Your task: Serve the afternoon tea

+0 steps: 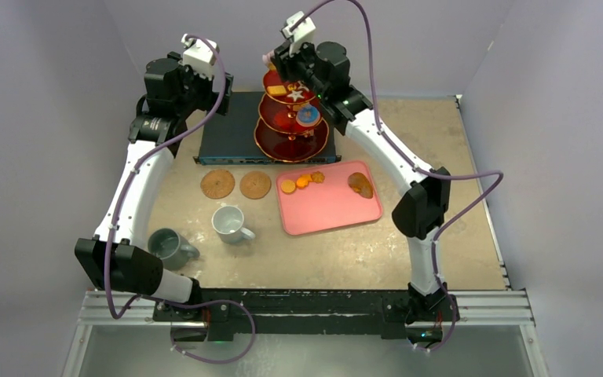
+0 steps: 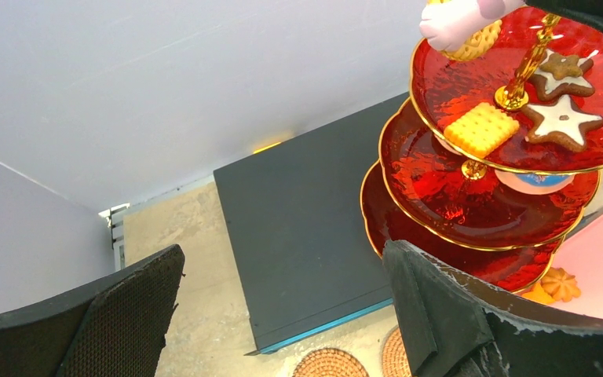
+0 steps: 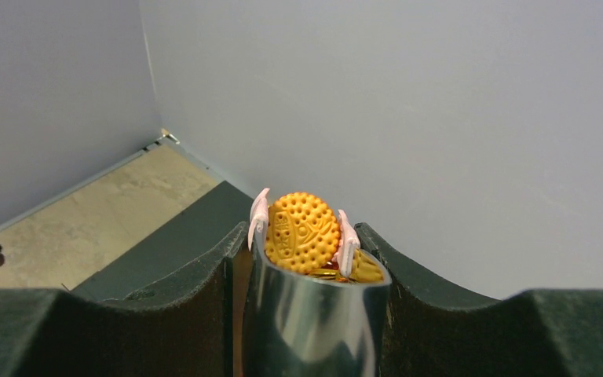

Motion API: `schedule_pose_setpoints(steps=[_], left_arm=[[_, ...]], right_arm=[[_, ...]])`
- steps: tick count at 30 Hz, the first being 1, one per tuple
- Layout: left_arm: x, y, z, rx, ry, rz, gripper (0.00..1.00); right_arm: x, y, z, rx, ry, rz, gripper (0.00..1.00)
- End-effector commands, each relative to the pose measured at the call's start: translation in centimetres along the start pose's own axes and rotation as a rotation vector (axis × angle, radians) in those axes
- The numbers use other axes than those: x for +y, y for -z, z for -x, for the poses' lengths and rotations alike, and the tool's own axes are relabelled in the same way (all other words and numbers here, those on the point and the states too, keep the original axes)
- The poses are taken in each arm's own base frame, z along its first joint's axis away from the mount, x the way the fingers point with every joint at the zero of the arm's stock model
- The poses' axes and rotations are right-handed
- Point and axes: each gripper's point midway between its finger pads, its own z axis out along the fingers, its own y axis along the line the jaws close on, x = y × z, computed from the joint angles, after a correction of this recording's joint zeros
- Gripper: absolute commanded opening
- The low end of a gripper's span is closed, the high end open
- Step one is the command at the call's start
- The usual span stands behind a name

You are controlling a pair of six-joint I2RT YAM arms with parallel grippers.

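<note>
Far off to the left of the red stand, at the front, sits the grey mug. The white mug is a bit closer to the stand. The left gripper hangs up high on the stand's left side. Its jaws are wide apart and it holds nothing. Two round coasters lie side by side just in front of the stand, a little to its left. A flat dark box lies under the stand and reaches out to its left. On the stand's top plate are a square cracker and star biscuits. Above that plate, near its rim, the right gripper is closed on shiny tongs. The pink tips of the tongs pinch a round yellow biscuit by its two edges. The biscuit looks small, light and hard, though bumpy, so I think it could slip out or roll if dropped from high up. Pinching it across the edges seems the best hold, and it should go down low and gently onto a bare red spot. To the right of the stand, in front, is the pink tray with a few more small biscuits waiting.
</note>
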Motion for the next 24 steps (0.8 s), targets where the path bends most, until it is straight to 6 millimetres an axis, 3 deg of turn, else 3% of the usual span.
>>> schedule_pose_setpoints(steps=[1,24], left_arm=[[0.8,1.2,2.5,-0.075,0.005,0.024,0.99],[1.0,1.4,3.0,-0.085,0.0,0.032,0.99]], right_arm=[[-1.2,1.2,3.5,-0.079,0.01,-0.031,0.44],[-1.5,2.4,6.1,-0.138,-0.009,-0.039,0.57]])
